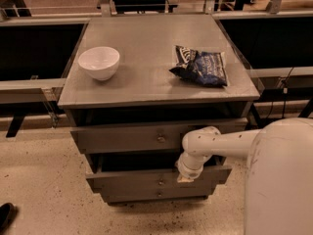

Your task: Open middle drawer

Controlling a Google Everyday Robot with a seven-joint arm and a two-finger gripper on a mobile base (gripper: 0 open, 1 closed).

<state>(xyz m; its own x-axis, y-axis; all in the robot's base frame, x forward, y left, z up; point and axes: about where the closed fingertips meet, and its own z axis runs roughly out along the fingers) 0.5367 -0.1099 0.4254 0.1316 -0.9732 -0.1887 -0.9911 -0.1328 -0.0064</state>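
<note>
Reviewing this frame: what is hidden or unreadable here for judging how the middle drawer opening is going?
All in the camera view:
- Gripper, at the middle drawer upper edge: the wrist covers it, so its hold is unclear.
- Middle drawer's inside: dark, overhung by the top drawer.
- Chip bag label: too blurred to read.
</note>
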